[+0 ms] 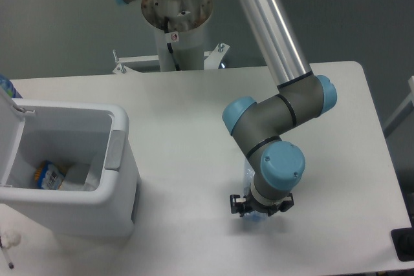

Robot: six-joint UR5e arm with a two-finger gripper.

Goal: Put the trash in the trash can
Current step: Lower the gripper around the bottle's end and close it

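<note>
The slim clear plastic bottle (247,175) lies under the arm's wrist on the right half of the table, with only its two ends showing. My gripper (258,210) is down on its near end, fingers hidden beneath the black flange, and seems shut on the bottle. The white trash can (97,214) stands at the left edge with its lid swung open. Inside it lie a pale translucent wad (81,177) and a blue and yellow packet (49,174).
The grey latch (116,149) faces the table's middle. The arm's base column (176,17) rises behind the table. A small white object (9,240) lies at the front left corner, and a black thing (403,245) sits at the front right edge.
</note>
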